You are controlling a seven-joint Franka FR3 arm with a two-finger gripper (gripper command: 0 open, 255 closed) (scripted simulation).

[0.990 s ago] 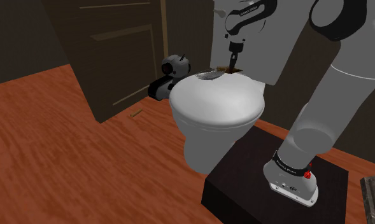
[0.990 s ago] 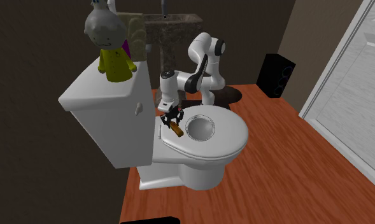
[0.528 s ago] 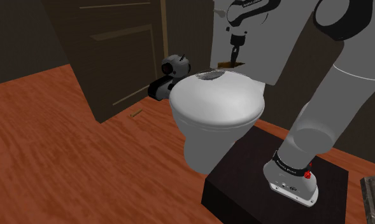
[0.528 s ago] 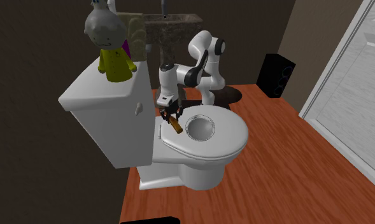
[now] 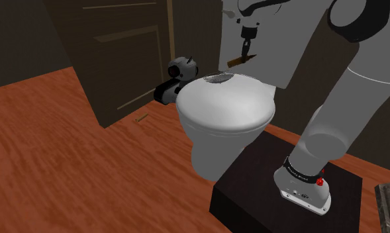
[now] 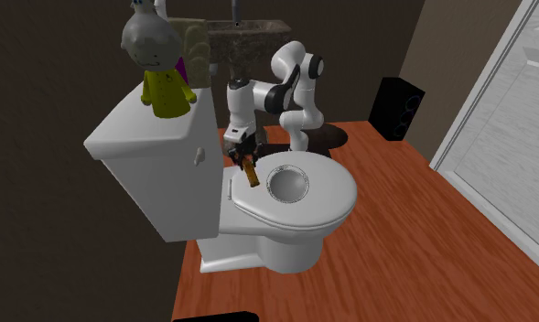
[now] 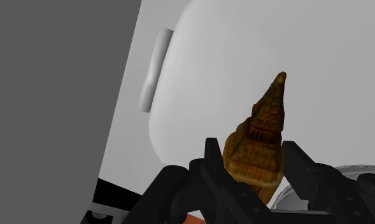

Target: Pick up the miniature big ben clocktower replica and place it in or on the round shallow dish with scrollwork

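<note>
A small brown clocktower replica [image 7: 259, 149] with a pointed spire is clasped between my black fingers. My gripper [image 6: 242, 159] is shut on the clocktower [image 6: 250, 173] and holds it tilted a little above the back of the white toilet lid [image 6: 327, 206]. The round shallow dish [image 6: 289, 185] lies on the lid just beside the tower, toward the second exterior view's right. From the shoulder camera the gripper [image 5: 245, 47] hangs over the lid's far edge with the clocktower [image 5: 237, 61] sticking out sideways, and the dish [image 5: 219, 79] shows as a grey rim. A sliver of the dish [image 7: 345, 175] appears beside my fingers.
The white toilet tank [image 6: 153, 151] rises close beside the gripper, with a yellow doll [image 6: 159, 69] on top. A dark wooden cabinet [image 5: 114, 46] and a small black-and-white device [image 5: 177, 79] stand beyond the toilet. Wood floor [image 5: 67, 159] surrounds it.
The gripper has risen from the toilet lid with the clocktower in it, lifting the replica clear of the surface. The dish has not moved.
</note>
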